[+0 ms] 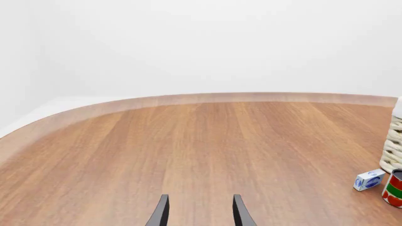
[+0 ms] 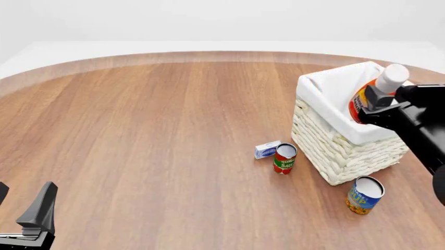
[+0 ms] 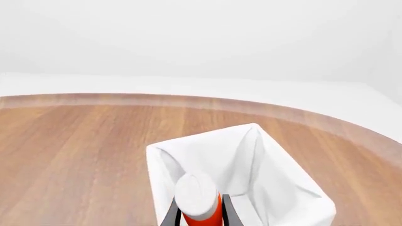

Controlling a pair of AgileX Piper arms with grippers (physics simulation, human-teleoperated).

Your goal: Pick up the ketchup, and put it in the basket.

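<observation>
The ketchup [image 2: 359,103], a red-orange bottle with a white cap, hangs tilted over the basket's [image 2: 341,153] near right rim, cap pointing up and to the right. My right gripper [image 2: 374,101] is shut on its neck just under the cap. In the right wrist view the ketchup [image 3: 198,200] sits between the two dark fingers [image 3: 171,217], with the basket's white cloth lining [image 3: 251,160] open right beyond it. My left gripper [image 2: 21,202] stands open and holds nothing at the table's near left, far from the basket; its fingers [image 1: 161,213] frame only bare wood.
A red-and-green tomato can [image 2: 284,158] and a small blue-and-white box [image 2: 267,150] stand just left of the basket. A blue-and-yellow can [image 2: 364,195] stands in front of it. The left wrist view catches the box [image 1: 368,180], the can [image 1: 394,188] and the basket's wall [image 1: 392,146].
</observation>
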